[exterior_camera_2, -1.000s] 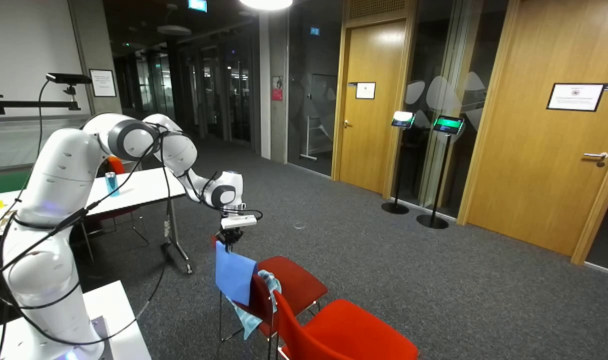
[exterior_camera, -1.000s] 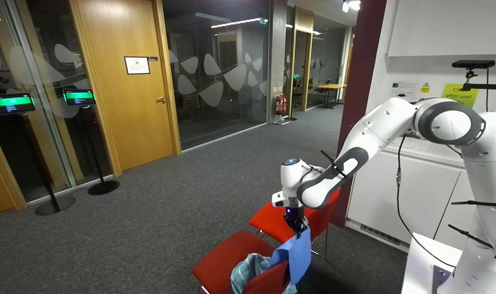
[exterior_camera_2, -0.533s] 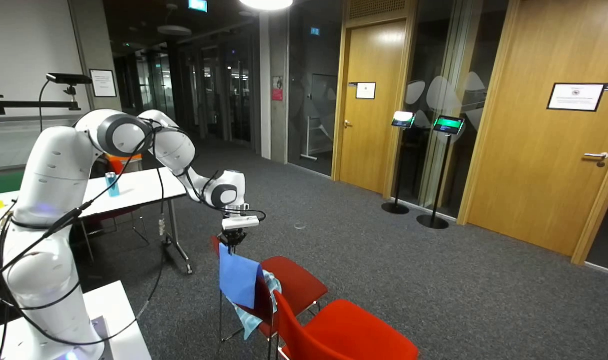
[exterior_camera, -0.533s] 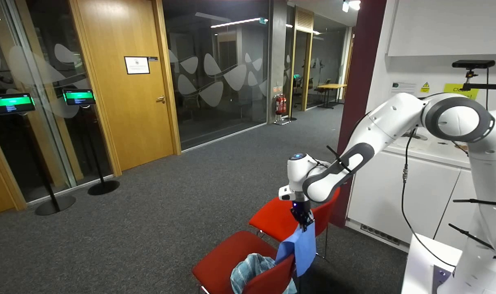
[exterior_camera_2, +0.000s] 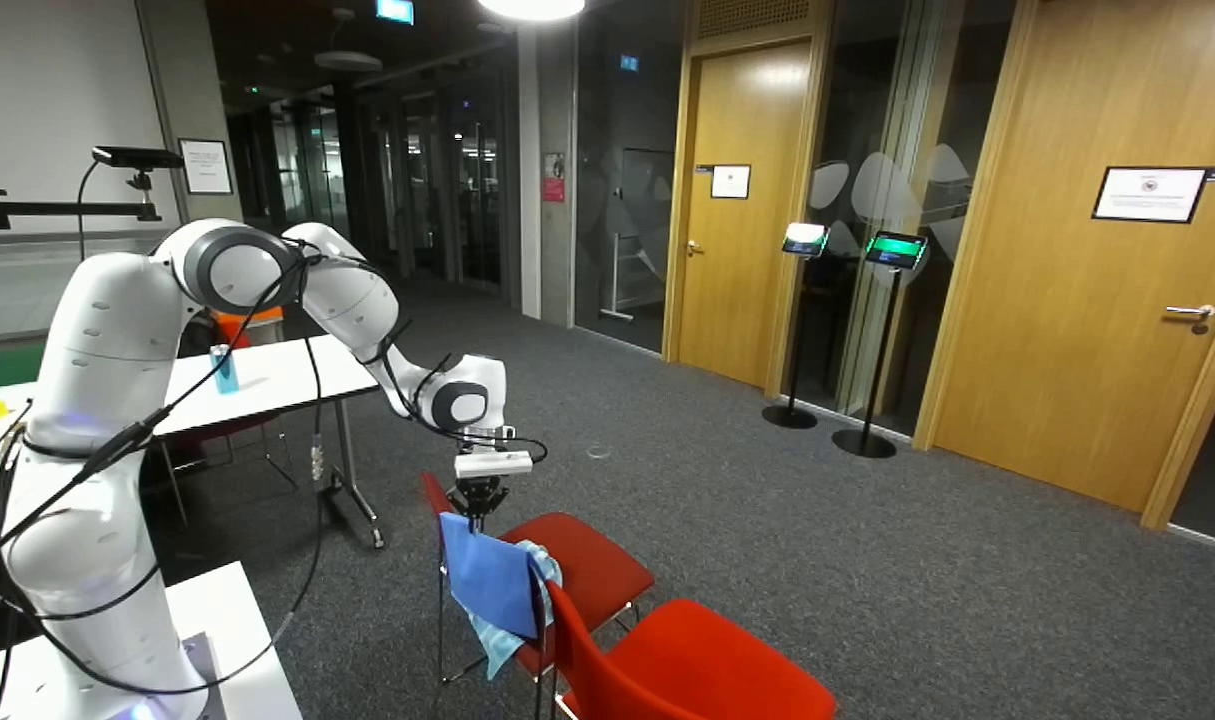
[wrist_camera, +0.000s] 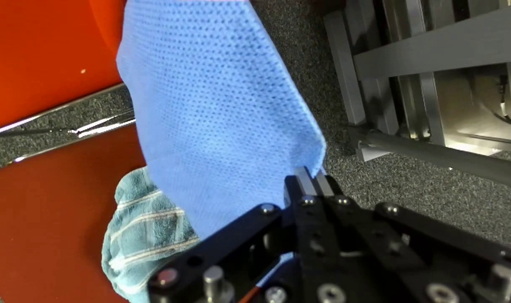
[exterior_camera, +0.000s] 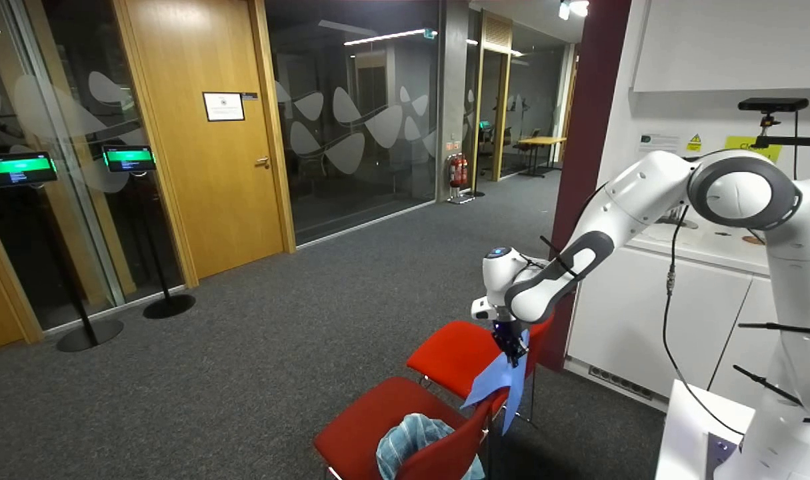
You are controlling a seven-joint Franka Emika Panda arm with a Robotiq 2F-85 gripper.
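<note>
The cloth (wrist_camera: 221,105), plain blue with a dimpled weave, hangs at the end of the back of the dark chair (exterior_camera: 378,410). The gripper (wrist_camera: 314,181) is fully closed, pinching the cloth's edge. Since a second ago both have shifted along that back toward the bright chair (exterior_camera: 455,350). A striped towel (wrist_camera: 150,235) lies over the dark chair; grey carpet (exterior_camera: 298,333) runs beneath it, and a door (exterior_camera: 205,167) stands well apart.
</note>
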